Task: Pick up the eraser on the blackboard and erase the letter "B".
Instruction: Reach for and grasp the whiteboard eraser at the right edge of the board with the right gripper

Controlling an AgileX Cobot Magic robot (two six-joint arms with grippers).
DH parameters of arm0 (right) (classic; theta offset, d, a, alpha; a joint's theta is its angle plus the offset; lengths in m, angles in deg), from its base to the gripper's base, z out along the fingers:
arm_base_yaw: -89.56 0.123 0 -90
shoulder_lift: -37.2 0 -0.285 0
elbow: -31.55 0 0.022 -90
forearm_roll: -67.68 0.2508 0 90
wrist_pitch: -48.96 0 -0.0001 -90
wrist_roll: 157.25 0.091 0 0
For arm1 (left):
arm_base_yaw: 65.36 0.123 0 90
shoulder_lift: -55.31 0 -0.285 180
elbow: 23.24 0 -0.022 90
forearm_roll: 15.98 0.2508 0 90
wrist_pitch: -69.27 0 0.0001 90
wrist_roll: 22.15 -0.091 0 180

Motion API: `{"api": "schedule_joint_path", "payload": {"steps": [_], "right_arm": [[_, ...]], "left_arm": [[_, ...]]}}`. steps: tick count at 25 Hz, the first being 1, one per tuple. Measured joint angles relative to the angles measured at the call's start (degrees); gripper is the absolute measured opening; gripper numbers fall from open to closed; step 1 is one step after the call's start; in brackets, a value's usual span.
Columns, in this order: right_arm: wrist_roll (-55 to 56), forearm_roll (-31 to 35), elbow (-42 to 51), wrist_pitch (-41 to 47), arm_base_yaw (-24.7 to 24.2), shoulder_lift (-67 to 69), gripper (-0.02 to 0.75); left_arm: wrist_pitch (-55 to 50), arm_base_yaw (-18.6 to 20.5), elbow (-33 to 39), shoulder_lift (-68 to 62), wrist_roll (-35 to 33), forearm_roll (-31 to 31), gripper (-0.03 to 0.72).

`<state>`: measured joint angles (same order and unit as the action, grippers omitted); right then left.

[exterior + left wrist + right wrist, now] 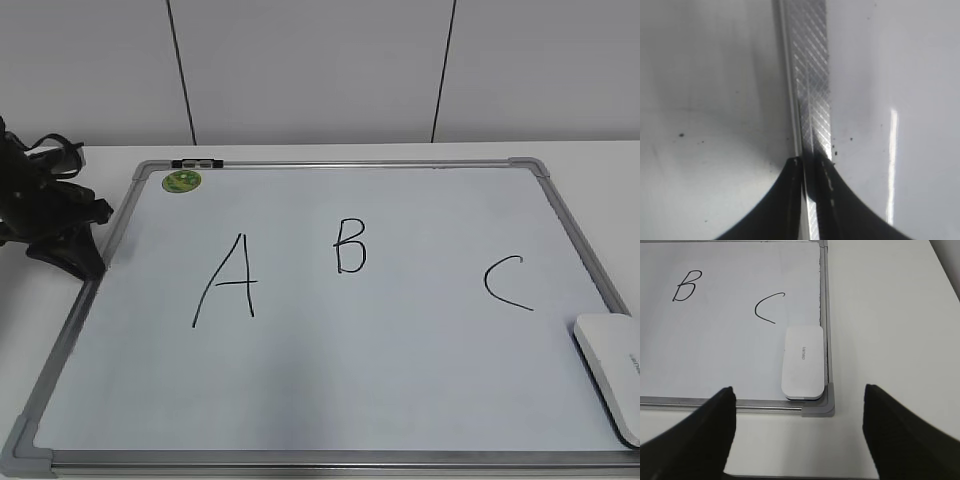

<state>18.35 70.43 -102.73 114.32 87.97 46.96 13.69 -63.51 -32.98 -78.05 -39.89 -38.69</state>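
Observation:
The blackboard (400,350) lies flat on the table, with a small black letter "B" (350,246) near its middle. The white eraser (610,375) lies on the board's near right corner, partly cut off by the picture edge. In the right wrist view the eraser (802,361) lies beside the board's (715,350) right frame, and the "B" (687,286) is far left. My right gripper (799,435) is open and empty over the table, short of that corner. My left gripper (75,250) rests at the board's left edge. Its jaws (810,162) are shut just over the metal frame (812,90).
A larger "A" (228,282) is left of the B and a "C" (505,283) is right of it, just beyond the eraser. A green round magnet (182,181) and a black clip (197,162) sit at the board's far left corner. White table surrounds the board.

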Motion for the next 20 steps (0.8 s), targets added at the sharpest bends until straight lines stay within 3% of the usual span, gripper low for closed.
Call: {"api": "schedule_joint_path", "payload": {"steps": [20], "right_arm": [[0.1,4.34,-2.74,-9.43,0.0,39.17,0.586]], "left_arm": [[-0.68,0.0,-0.56,-0.19,0.12,0.22,0.035]]}}
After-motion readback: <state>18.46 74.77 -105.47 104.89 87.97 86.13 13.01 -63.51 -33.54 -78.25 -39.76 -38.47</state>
